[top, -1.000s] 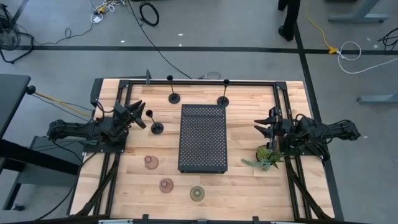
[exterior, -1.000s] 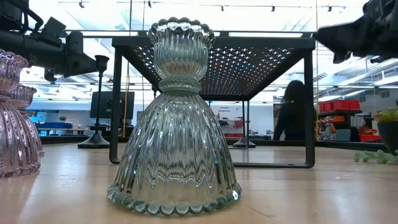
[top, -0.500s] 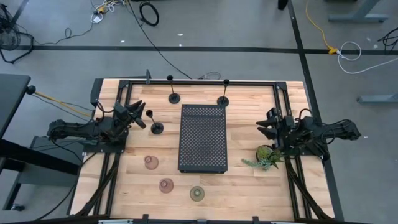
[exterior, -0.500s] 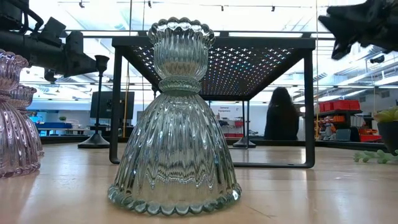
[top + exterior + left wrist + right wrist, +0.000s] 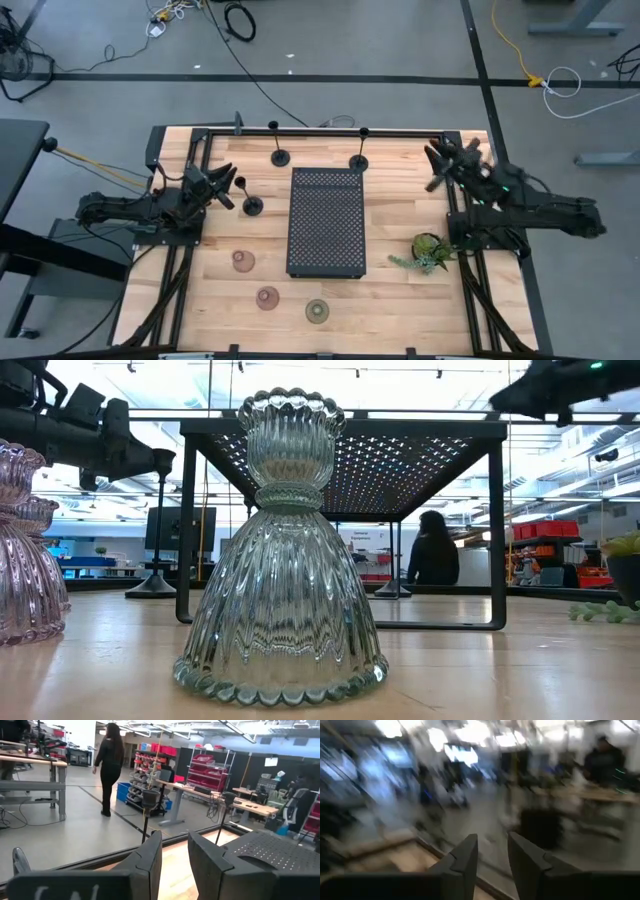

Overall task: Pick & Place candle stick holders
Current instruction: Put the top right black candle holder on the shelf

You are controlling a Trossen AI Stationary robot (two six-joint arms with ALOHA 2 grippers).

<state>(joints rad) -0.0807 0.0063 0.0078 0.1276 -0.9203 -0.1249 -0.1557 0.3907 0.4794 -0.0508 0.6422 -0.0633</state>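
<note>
Two tools: left tool [image 5: 222, 186] slightly parted, empty, beside black holder [image 5: 253, 205]; right tool [image 5: 443, 163] slightly parted, empty, raised.

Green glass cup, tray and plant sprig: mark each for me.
Green glass cup [image 5: 317, 311], high view, centre of its top.
Tray [image 5: 327, 222], high view, middle of its perforated top.
Plant sprig [image 5: 428, 249], high view, its leafy middle.

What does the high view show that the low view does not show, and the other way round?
Only the high view shows the green plant sprig whole and all three black holders, with the right gripper near the far right corner. Only the low view shows a person beyond the table and the green glass cup's ribbed shape. Both show the black tray and the pinkish cups.
</note>
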